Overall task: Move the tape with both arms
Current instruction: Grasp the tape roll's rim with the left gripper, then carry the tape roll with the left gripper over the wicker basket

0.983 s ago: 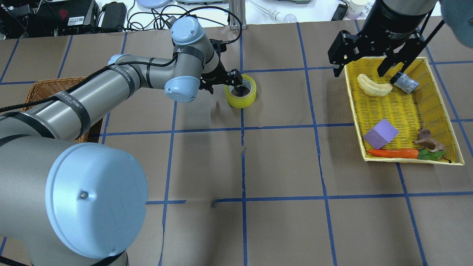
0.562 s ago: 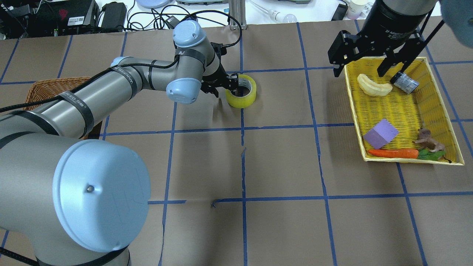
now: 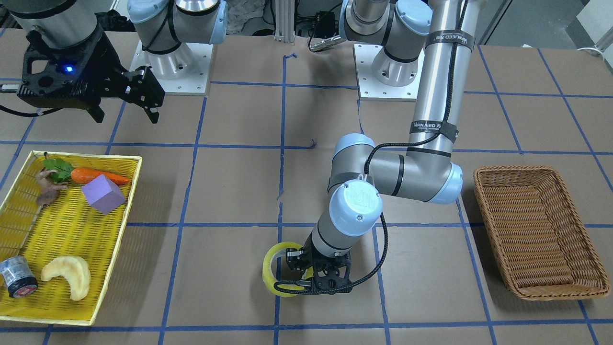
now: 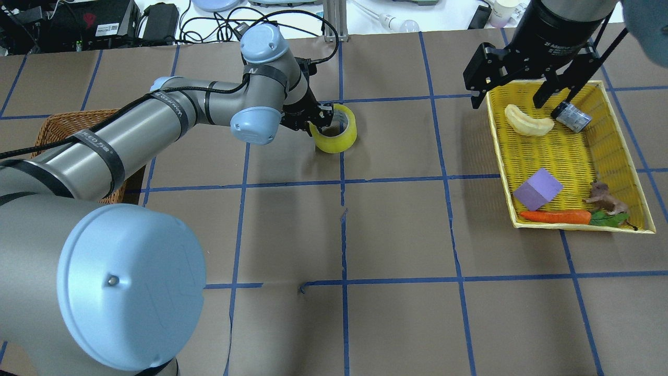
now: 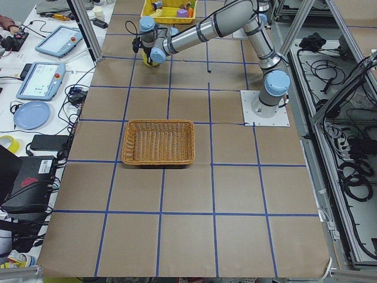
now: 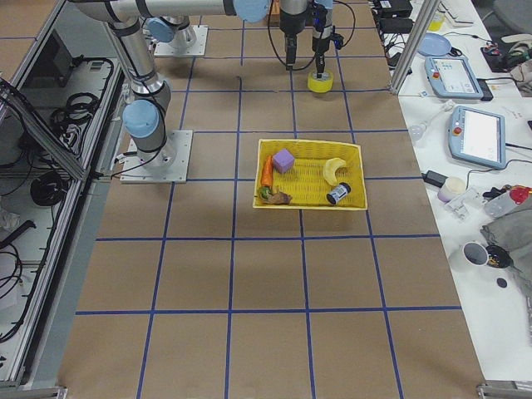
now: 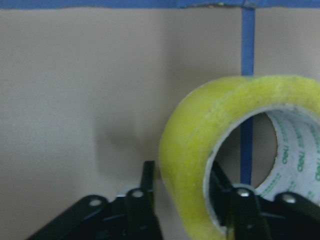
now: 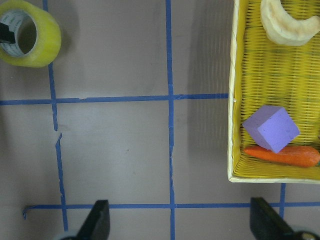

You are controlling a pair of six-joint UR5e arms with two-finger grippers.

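The tape (image 4: 340, 137) is a yellow-green roll at the far middle of the table. It also shows in the front-facing view (image 3: 269, 275), the left wrist view (image 7: 200, 145) and the right wrist view (image 8: 30, 40). My left gripper (image 4: 319, 121) is shut on the roll's near wall, with one finger inside the ring and one outside (image 7: 182, 200). The roll looks tipped up on that side. My right gripper (image 4: 509, 99) is open and empty, high above the bare table to the left of the yellow tray (image 4: 500, 156), well to the right of the tape.
The yellow tray holds a banana piece (image 4: 528, 122), a small silver-black cylinder (image 4: 573, 116), a purple cube (image 4: 537, 189), a carrot (image 4: 556, 216) and a brown figure (image 4: 605, 198). A brown wicker basket (image 3: 541, 230) stands on my left side.
My left gripper has closed on the tape's wall. The roll has shifted slightly left and tipped. The right arm has not moved.
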